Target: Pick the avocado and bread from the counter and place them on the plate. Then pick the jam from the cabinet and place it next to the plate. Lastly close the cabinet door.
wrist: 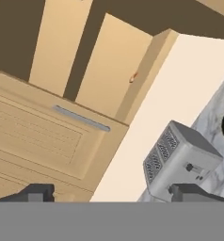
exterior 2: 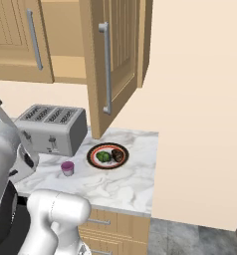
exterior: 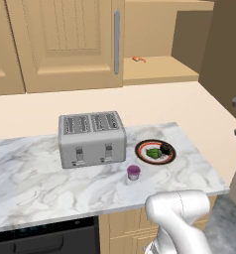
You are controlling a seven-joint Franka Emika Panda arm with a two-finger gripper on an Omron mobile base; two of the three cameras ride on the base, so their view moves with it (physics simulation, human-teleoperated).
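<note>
Cream wall (exterior 2: 200,99), grey floor (exterior 2: 190,239), silver toaster (exterior: 91,139).

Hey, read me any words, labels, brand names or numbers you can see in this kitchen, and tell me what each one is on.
No readable text anywhere.
Round orange-rimmed plate: avocado and bread on its white centre, any markings there too small to read.
Small purple jam jar: no label visible.
Silver four-slot toaster: no brand or numbers can be made out.

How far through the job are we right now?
Done: the avocado and bread lie on the plate, and the jam stands on the counter beside it. In hand: nothing; the gripper is open. Left: closing the cabinet door, which stands open.
</note>
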